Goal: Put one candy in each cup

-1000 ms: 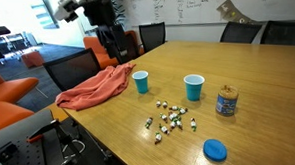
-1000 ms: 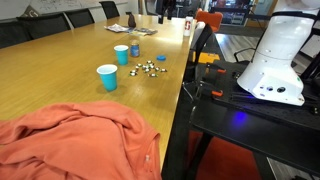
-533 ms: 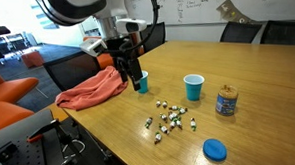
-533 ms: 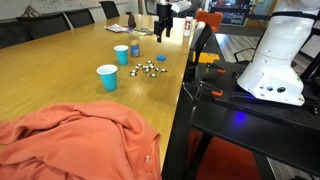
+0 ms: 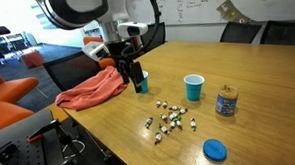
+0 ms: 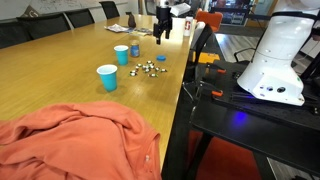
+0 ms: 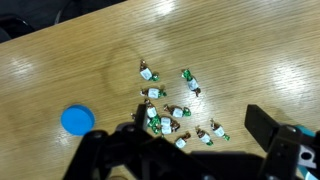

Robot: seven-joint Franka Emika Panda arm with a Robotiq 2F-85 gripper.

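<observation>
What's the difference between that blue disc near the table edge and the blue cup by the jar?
The disc lies flat; the cup stands upright, taller and open-topped. The disc is blue all over; the cup shows a pale inside. The disc is alone near the edge; the cup stands near the jar. Both are bright blue and round.
</observation>
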